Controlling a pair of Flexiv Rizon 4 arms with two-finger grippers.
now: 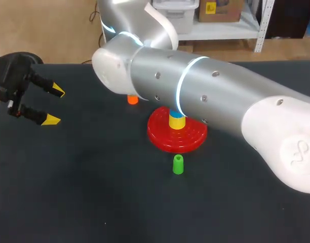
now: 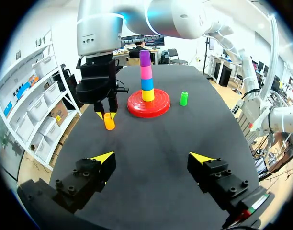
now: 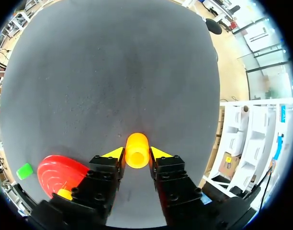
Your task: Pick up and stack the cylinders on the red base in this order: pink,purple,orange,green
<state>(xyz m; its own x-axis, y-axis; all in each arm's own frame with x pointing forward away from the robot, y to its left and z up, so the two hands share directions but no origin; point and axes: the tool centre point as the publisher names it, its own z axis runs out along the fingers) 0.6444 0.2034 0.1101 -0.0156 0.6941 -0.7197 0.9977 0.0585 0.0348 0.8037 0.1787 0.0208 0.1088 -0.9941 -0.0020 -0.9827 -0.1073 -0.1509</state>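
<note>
Tabletop (image 1: 94, 192) bears orange cylinder (image 1: 132, 99) half-hidden by right arm (image 1: 205, 96).

From the head camera, the silver right arm (image 1: 210, 96) hides its own gripper (image 3: 137, 154), most of the small orange plastic cylinder (image 1: 132, 99) between its fingers, and the upper part of the stacked cylinders (image 1: 177, 120).

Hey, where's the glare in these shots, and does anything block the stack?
Head view: bright glints on the right arm's silver shell, which hides most of the stack of coloured cylinders on the round red base. Left wrist view: that stack shows whole. Right wrist view: pale sheen on the black tabletop ahead of the right claw, clamping the orange plastic cylinder.
</note>
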